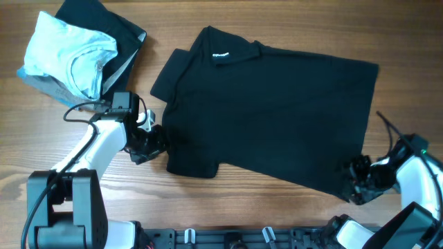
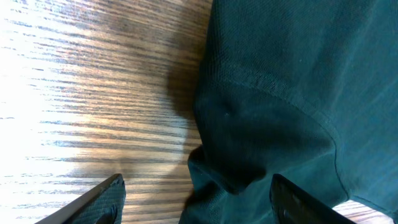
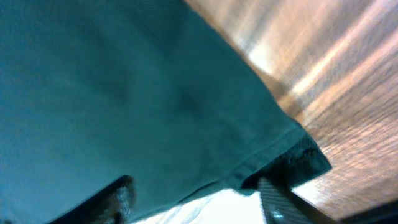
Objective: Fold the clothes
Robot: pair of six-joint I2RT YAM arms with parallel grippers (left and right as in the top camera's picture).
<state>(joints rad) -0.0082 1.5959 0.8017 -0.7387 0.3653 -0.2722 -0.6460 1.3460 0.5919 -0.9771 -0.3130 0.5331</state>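
Roughly flat, black T-shirt (image 1: 277, 117) long axis left-right, collar (image 1: 223, 54) pointing left

Soft, matt black cloth T-shirt (image 1: 277, 117), finely knitted, with stitched seams. The counter (image 1: 28, 138) is grained wood with a light sheen. The left fingers (image 2: 102, 202) look like dark matt plastic.

Top left corner: light blue folded shirt (image 1: 69, 52), crumpled a bit, sitting on top of a dark folded garment (image 1: 100, 19) with a grey edge showing. Both on a wooden table (image 1: 277, 218), streaky grain all over.
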